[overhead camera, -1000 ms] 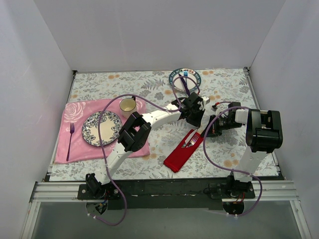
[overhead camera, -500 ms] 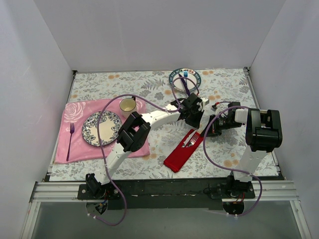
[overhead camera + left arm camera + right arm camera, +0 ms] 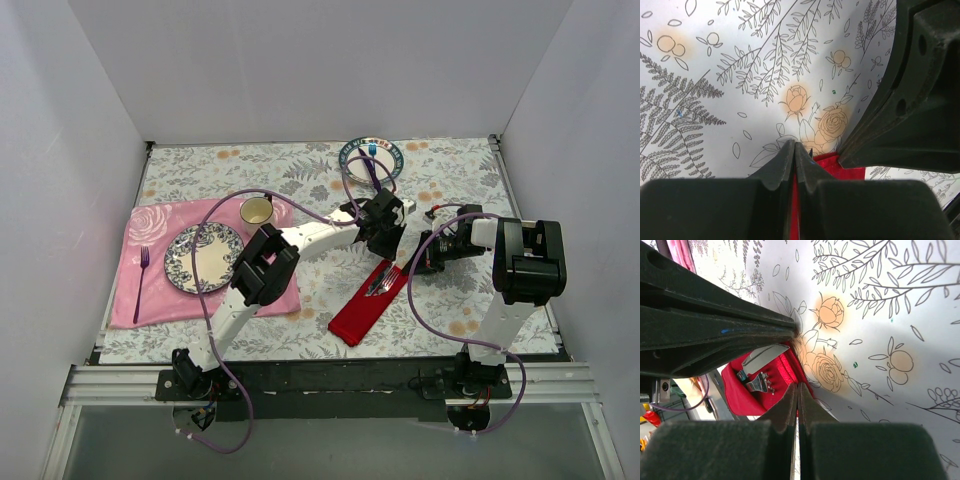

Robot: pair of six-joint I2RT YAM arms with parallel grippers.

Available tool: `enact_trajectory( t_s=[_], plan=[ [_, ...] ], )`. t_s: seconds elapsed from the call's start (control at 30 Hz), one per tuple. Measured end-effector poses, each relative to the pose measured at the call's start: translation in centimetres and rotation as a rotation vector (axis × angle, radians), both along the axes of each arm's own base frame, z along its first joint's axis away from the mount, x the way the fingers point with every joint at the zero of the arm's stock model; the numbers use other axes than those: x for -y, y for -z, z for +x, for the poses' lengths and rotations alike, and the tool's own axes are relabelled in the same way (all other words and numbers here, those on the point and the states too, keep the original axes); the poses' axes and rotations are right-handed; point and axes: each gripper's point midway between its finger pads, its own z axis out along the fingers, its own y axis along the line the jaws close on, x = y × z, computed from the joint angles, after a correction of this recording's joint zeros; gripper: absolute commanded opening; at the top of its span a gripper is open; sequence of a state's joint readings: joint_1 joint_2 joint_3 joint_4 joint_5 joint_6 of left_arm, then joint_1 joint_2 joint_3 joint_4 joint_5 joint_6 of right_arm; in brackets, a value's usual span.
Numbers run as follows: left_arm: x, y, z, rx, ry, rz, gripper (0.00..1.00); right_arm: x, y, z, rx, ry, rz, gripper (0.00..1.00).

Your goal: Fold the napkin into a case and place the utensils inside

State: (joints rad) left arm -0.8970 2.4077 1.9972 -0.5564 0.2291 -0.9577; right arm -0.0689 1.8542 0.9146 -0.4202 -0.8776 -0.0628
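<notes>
Shut and seemingly empty, the left gripper (image 3: pixel 794 145) and right gripper (image 3: pixel 797 386) are being poised at the napkin's (image 3: pixel 358 310) far end; the utensils (image 3: pixel 383 281) are best nudged gently.

— What covers the surface (image 3: pixel 200 170)?
— A white floral print. A pink rose-patterned placemat (image 3: pixel 150 300) lies along its left edge.
— And elsewhere?
— A folded red napkin (image 3: pixel 360 312) lies slantwise right of centre, toward the near edge. A small patterned plate (image 3: pixel 397 158) sits at the far edge.
</notes>
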Motion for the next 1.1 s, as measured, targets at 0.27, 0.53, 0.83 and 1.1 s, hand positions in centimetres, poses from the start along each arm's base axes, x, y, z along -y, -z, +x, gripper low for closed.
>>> enact_trajectory(
  t_s=[0.27,0.53,0.83,1.1],
  plan=[
    [-0.4,-0.2,-0.1,-0.001,-0.015,0.006,0.11,0.0,0.0,0.0,0.0,0.0,0.0,0.01],
    [0.1,-1.0,0.2,0.011,-0.017,-0.012,0.17,0.0,0.0,0.0,-0.001,0.001,0.0,0.01],
    [1.4,-2.3,-0.2,0.029,0.002,-0.042,0.18,0.0,0.0,0.0,-0.003,0.002,0.001,0.01],
    [1.6,-2.2,-0.5,0.033,0.009,-0.039,0.18,0.0,0.0,0.0,-0.003,0.002,0.001,0.01]
  ],
)
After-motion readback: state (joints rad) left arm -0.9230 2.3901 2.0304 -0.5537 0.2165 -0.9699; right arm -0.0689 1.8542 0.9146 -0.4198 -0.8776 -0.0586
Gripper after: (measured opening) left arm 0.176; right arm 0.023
